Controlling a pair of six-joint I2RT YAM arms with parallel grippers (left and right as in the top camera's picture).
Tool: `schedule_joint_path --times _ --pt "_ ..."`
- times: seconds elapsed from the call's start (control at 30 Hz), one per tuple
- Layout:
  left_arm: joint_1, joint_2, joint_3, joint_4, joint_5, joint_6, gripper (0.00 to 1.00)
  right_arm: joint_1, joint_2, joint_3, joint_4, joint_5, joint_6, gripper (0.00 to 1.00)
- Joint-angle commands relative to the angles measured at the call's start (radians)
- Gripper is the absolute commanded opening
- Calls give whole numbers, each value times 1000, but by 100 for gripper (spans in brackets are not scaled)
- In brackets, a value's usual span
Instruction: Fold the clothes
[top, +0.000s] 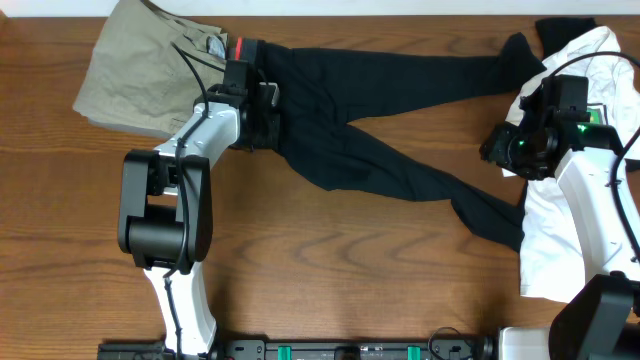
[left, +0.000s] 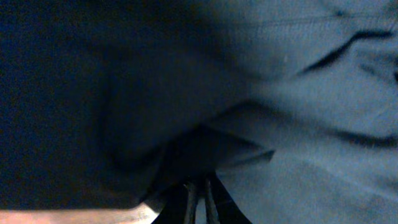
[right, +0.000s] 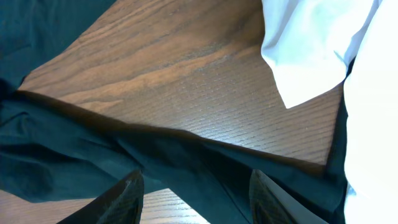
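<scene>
The left pincer (left: 199, 202) is pinched shut; the right pincer (right: 198, 198) hangs half open

Left arm (top: 210, 130) and right arm (top: 590, 200): white links, black joints, thin black cables; green light (top: 583, 127) on the right

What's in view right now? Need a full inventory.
black trousers: 1, black, grey waistband edged red-orange, spread across the table, legs pointing right
khaki trousers: 1, beige, far left, beside the waistband
white T-shirt: 1, white, right edge
table: 1, brown wood, beneath everything
left tool: 1, black, shut on the black trousers near the waistband
right tool: 1, black, open over a trouser leg by the T-shirt
</scene>
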Motion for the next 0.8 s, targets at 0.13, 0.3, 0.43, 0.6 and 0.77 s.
schedule_joint_path --times 0.13,0.3,0.43,0.6,0.77 --pt "2 28 4 -151 12 13 9 8 -1 6 0 -5 -4 53" --pt "2 28 3 -258 7 11 9 8 -1 6 2 -5 -3 53" --pt "2 27 3 -318 -91 -60 9 8 -1 6 -5 -5 -4 53" --pt "9 21 5 -469 -222 -119 9 8 -1 6 -9 -5 -4 53" --pt "13 -5 5 -523 -225 -119 6 8 -1 6 0 -5 -3 54"
